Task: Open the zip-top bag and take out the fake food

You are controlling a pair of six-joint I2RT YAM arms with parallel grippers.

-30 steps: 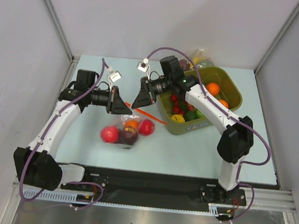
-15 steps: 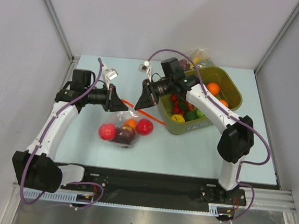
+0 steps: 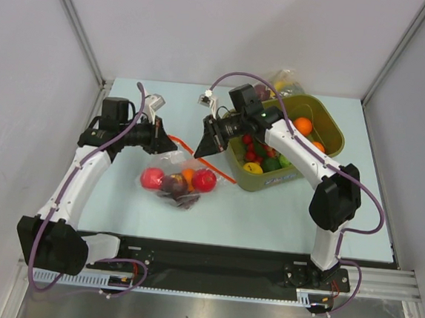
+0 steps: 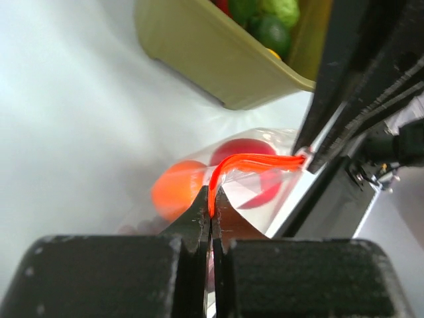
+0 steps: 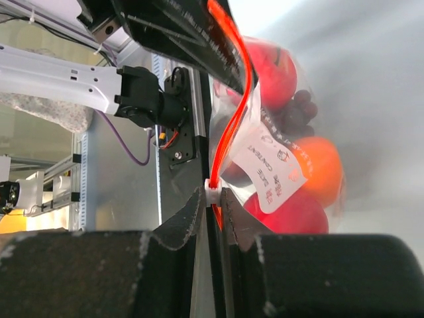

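The zip-top bag (image 3: 181,199) hangs low over the table between my grippers, its red-orange zip strip (image 3: 223,171) stretched across the top. Inside are a red apple (image 3: 205,179), an orange fruit (image 3: 189,175), a dark maroon fruit (image 3: 172,184) and another red fruit (image 3: 151,177). A dark grape bunch (image 5: 299,109) shows in the right wrist view. My left gripper (image 3: 171,141) is shut on the strip's left end (image 4: 212,199). My right gripper (image 3: 200,150) is shut on the strip's white slider (image 5: 213,191).
An olive-green tub (image 3: 332,132) stands at the right, holding limes, a lemon, small round red fruits and orange fruits. Its near corner lies close to the bag (image 4: 218,73). A second clear bag (image 3: 285,79) with fruit shapes lies behind the tub.
My left gripper has drawn back to the left and my right a little to the right, so the gap between them has widened. The bag and its fruits have shifted slightly.
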